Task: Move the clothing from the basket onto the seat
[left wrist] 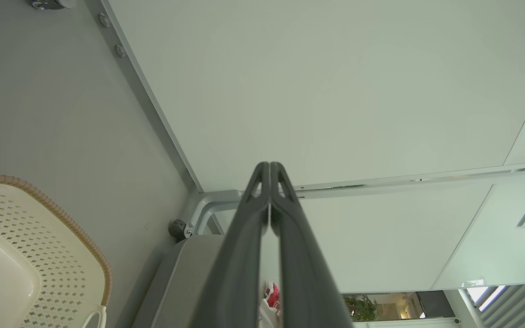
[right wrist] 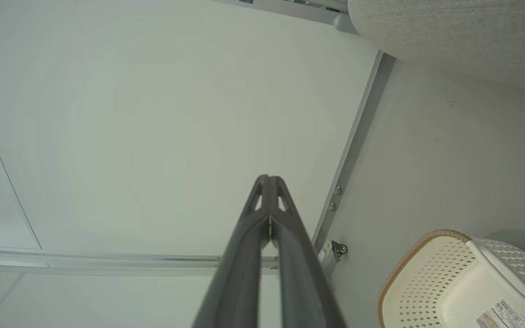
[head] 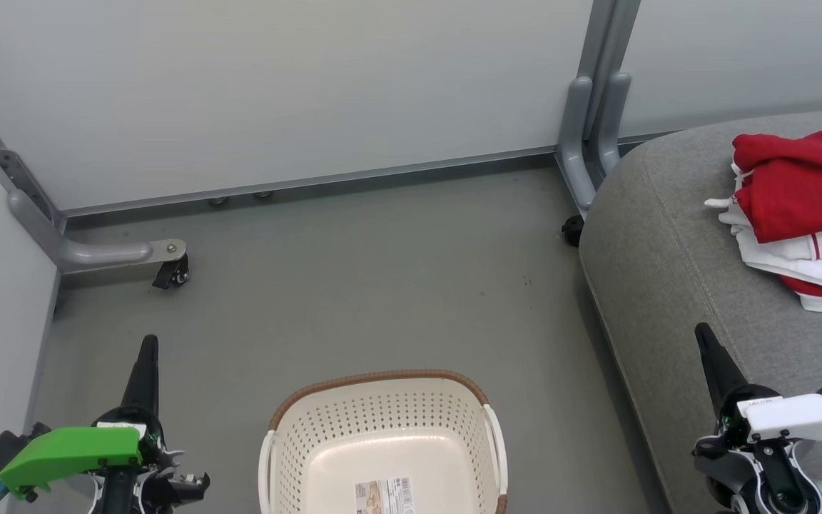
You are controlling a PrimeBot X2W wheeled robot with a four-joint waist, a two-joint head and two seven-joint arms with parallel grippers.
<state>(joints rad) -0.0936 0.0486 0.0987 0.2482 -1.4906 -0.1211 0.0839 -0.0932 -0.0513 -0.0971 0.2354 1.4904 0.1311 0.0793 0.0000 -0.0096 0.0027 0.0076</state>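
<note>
In the head view, the basket is seen on the floor. Nothing but a printed label is seen on its bottom, though its near end is cut off by the picture's edge. The seat is found to the right of the basket, and the clothing is laid on it, well apart from the basket and farther off. The clothing is seen as a loose, crumpled heap: a red fold on top, with white trim and red-and-white stripes spilling out beneath. No number can be made out. The left claw is held to the left of the basket and the right claw to its right, by the seat's front edge. Each is pressed together to one dark point, and nothing is pinched.

In the left wrist view, the fingers are seen closed tip to tip on nothing. A sliver of red is glimpsed low between them, beyond the basket; it is probably the clothing.

In the right wrist view, the same shut tips are shown. No cloth is seen in the part of the basket that is shown.

The transfer is judged not yet done and the task still open. The next move is judged to call for picking up the clothing and putting it in the basket.
</note>
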